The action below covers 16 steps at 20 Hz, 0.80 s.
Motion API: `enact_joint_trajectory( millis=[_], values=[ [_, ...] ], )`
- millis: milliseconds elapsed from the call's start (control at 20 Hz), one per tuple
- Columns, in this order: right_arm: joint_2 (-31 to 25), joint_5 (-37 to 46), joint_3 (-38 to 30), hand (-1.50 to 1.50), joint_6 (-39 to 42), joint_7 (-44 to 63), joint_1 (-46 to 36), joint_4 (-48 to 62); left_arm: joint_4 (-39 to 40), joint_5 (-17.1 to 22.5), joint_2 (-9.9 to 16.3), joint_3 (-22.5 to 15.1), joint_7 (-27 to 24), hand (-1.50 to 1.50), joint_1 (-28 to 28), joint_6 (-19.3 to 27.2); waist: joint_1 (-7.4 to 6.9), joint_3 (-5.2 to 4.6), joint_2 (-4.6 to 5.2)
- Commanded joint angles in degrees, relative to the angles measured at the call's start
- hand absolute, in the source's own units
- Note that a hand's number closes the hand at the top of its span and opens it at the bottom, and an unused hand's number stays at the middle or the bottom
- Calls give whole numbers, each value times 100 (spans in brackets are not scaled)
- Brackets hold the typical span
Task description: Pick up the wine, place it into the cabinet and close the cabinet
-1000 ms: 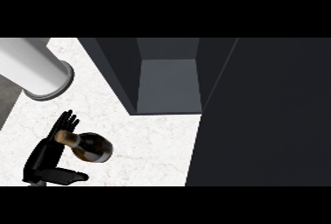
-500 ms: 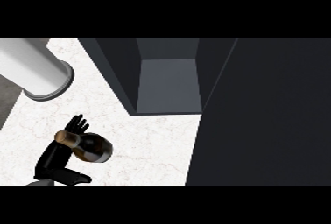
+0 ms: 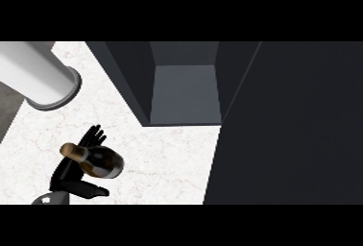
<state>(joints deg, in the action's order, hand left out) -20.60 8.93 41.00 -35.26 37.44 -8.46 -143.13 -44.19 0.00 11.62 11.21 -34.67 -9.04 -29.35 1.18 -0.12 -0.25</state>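
The wine bottle (image 3: 99, 162), dark with a tan cork top, stands on the white marble counter (image 3: 163, 158) at the lower left. My left hand (image 3: 71, 170) comes in from the lower edge right beside it. Its straight fingers (image 3: 92, 137) fan out along the bottle's far left side, and the thumb (image 3: 89, 190) sticks out under the near side. The hand is open and the bottle sits in the gap between them. The dark cabinet (image 3: 186, 91) stands open at the top centre, its grey inner floor showing. My right hand shows nowhere.
The cabinet's big dark door panel (image 3: 291, 125) fills the right side from top to bottom. A white cylinder with a grey rim (image 3: 39, 79) lies at the upper left. The counter's left edge runs along a grey strip (image 3: 10, 105).
My left hand has slid right, closer round the bottle, its fingers now past the bottle's far side. The bottle stays where it was.
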Motion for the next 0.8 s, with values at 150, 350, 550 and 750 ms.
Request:
enact_joint_trajectory(
  millis=[150,350,550,750],
  values=[
    [-285,508,-174,-150,35,318,128,-956,517,112,-252,65,-674,-150,-238,-31,12,-1,8],
    [-213,819,312,-150,-112,230,319,-942,773,189,-78,74,-617,150,-358,-248,9,1,2],
    [-176,763,69,-150,-97,292,-1,-674,428,83,-95,-73,-881,150,-164,-39,-60,4,-3],
    [-400,818,325,-150,-225,195,353,-979,476,-40,31,-140,-1322,150,-181,58,8,2,-16]
  ],
)
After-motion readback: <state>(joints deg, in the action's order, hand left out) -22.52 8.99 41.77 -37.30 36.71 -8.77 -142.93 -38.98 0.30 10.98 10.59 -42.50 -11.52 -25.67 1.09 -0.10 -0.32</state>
